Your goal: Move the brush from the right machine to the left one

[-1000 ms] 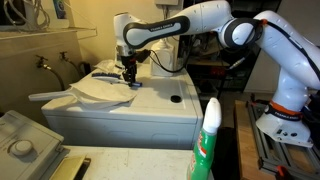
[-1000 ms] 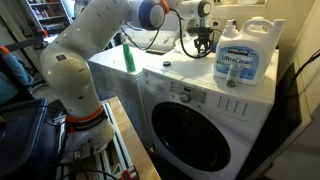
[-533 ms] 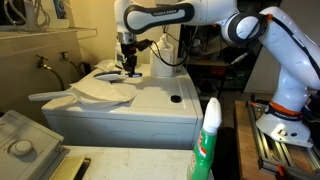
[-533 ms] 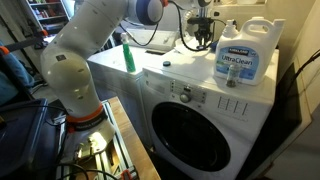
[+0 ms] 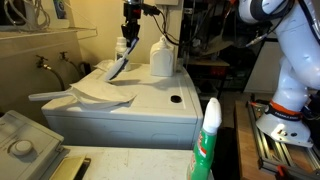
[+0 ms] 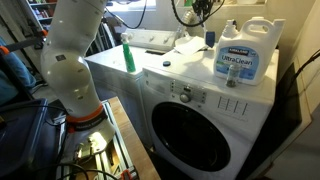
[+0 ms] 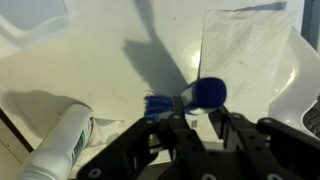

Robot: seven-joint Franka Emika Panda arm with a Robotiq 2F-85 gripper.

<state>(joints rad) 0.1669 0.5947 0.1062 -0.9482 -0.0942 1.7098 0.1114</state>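
My gripper (image 5: 128, 42) is shut on the brush (image 5: 119, 67) and holds it high above the white washing machine's top (image 5: 160, 108). The brush hangs tilted below the fingers. In the wrist view the fingers (image 7: 195, 120) clamp the brush's shaft, with the round blue handle end (image 7: 206, 94) on one side and the blue bristles (image 7: 159, 106) on the other. Its shadow falls on the machine top below. In an exterior view only the gripper's lower part (image 6: 200, 8) shows at the top edge. Another machine's grey control panel (image 5: 22, 135) sits at the lower left.
White cloths (image 5: 100, 88) lie on the machine top. A white jug (image 5: 161, 57) stands at the back. A green spray bottle (image 5: 208, 140) stands at the front and also shows in an exterior view (image 6: 127, 55). A detergent jug stands near the machine's corner.
My gripper has risen from the machine top with the brush in it, and now holds it well above the cloths.
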